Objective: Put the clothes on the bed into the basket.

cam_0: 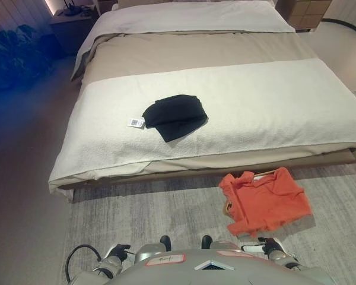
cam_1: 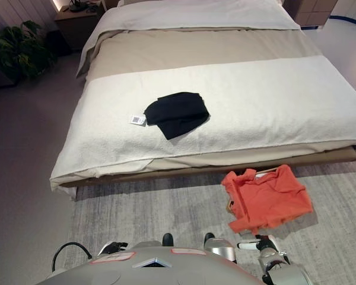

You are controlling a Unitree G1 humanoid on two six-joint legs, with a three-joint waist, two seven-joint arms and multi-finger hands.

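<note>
On the bed (cam_0: 273,113), near the middle of its white cover, lies one folded black garment (cam_0: 175,116) with a white tag (cam_0: 136,122) at its left edge. We judge it the one piece left to move, as it is the only garment on the bed.

On the rug (cam_0: 166,208) just beside the foot of the bed sits the basket (cam_1: 267,199), mostly hidden under one orange shirt (cam_0: 266,200); only a bit of wooden rim and handle shows. It stands close so that clothes need go only a short way.

Both our hands hang low at the bottom edge, well apart from the garment: the left hand (cam_0: 117,254) and the right hand (cam_1: 262,244). We cannot tell whether their fingers are apart or together.

Beyond the bed stand two nightstands (cam_1: 77,24) and one plant (cam_1: 24,47).
</note>
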